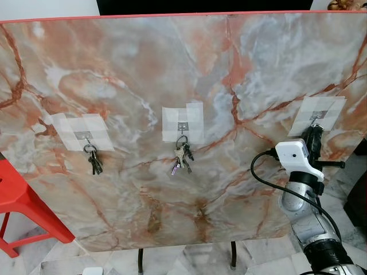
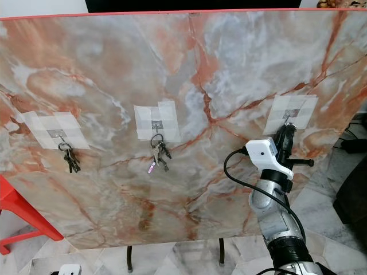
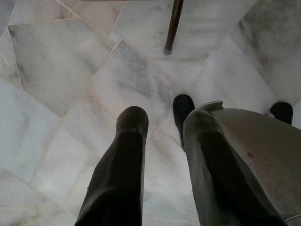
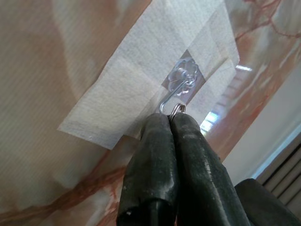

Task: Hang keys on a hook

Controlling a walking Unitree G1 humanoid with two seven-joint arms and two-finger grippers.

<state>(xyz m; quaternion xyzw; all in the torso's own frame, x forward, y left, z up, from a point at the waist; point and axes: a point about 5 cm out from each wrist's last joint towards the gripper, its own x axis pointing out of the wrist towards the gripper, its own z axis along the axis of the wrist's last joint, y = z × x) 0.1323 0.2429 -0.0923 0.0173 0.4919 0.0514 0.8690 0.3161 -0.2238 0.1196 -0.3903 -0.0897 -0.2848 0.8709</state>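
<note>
At the right hook (image 4: 175,92), right tool (image 4: 170,117) pinches the key ring (image 4: 177,109), upright.

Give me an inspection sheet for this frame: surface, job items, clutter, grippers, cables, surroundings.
Surface: marble-patterned board, upright, red top edge.
Job's things: three taped hooks. Left hook holds a key bunch; middle hook holds a key bunch; right hook bare, a key ring at its tip.
Clutter: nothing seen.
Grippers: right gripper shut on the key ring at the right hook; left gripper open, pointing at the floor.
Cables: black cable looping off the right wrist.
Surroundings: marble floor, red stool, the board's metal legs.
</note>
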